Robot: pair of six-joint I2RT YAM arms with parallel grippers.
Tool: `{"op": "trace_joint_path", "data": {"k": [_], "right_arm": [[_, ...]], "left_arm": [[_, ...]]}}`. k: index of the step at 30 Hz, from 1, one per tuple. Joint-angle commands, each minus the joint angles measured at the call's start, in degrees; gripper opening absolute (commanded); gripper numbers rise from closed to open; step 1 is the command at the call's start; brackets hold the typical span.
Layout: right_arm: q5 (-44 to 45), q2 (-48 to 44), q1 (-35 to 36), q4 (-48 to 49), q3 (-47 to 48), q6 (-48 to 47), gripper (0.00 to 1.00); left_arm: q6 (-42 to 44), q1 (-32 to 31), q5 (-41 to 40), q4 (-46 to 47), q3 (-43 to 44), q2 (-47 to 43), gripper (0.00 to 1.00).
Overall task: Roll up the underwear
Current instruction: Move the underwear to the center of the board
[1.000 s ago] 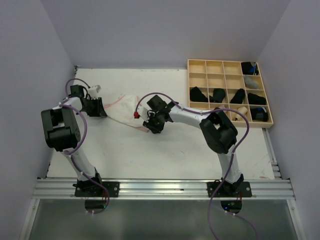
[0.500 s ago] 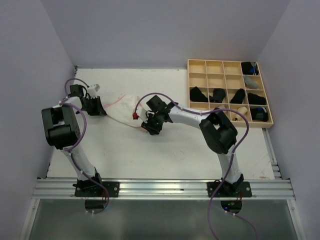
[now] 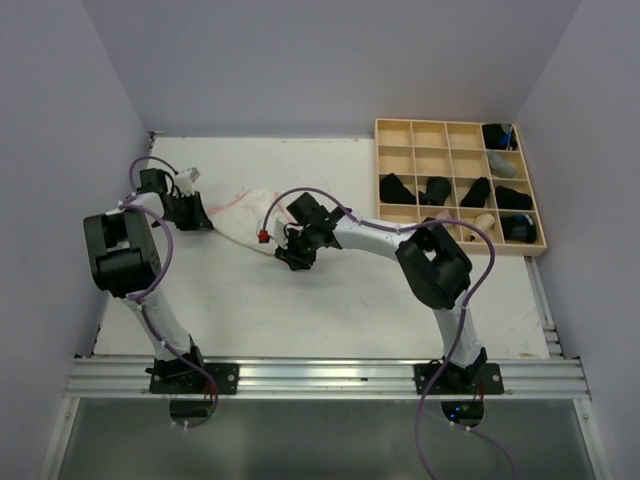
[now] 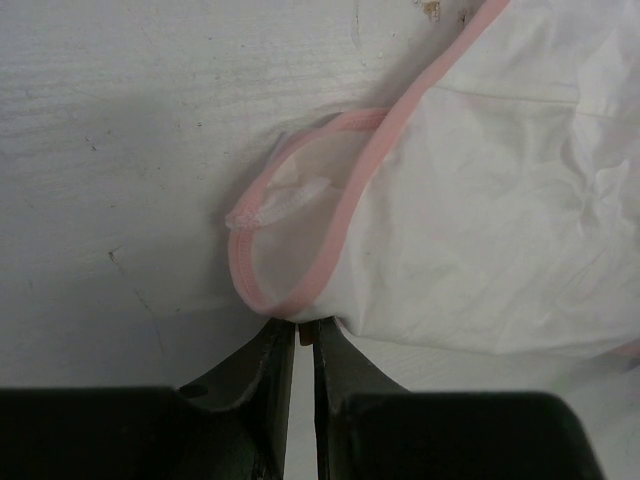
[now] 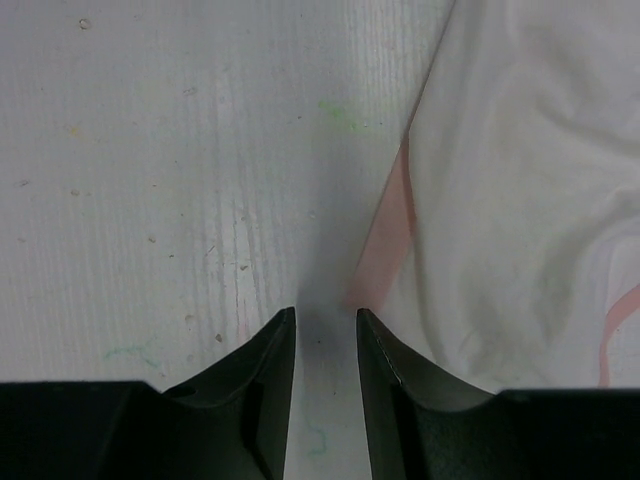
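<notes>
A whitish underwear with pink edging (image 3: 243,213) lies flat and creased on the white table between my two grippers. My left gripper (image 3: 197,217) is at its left end, shut on the pink-edged hem (image 4: 300,300). My right gripper (image 3: 290,257) is at its right end, low over the table. Its jaws stand a little apart with only bare table between them, and a pink edge strip (image 5: 388,235) lies just beyond the right fingertip (image 5: 365,325). Several black rolled underwear (image 3: 397,188) sit in the wooden grid tray (image 3: 430,135).
The pale wooden grid tray stands at the back right of the table, with black rolls and small pale and blue items in its right and middle compartments. Purple walls close in the table on the left, back and right.
My right gripper has moved a little left along the table toward the whitish underwear's right end. My left gripper has shut its jaws and has otherwise not moved.
</notes>
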Motion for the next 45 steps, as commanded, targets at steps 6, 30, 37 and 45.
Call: {"op": "trace_joint_path", "data": {"k": [6, 30, 37, 45], "right_arm": [[0.33, 3.69, 0.33, 3.99, 2.82, -1.74, 0.34], [-0.19, -16.07, -2.48, -0.93, -7.99, -5.96, 0.00], [-1.16, -19.33, -5.29, -1.28, -3.17, -3.59, 0.00], [-1.42, -19.50, -9.16, -1.28, 2.82, -1.30, 0.00]], "left_arm": [[-0.25, 0.44, -1.91, -0.46, -0.98, 2.93, 0.16], [11.26, 0.53, 9.33, -8.10, -3.26, -13.15, 0.00], [5.75, 0.62, 12.25, -3.46, -1.51, -21.85, 0.00], [4.59, -0.08, 10.03, -5.81, 6.04, -22.91, 0.00]]}}
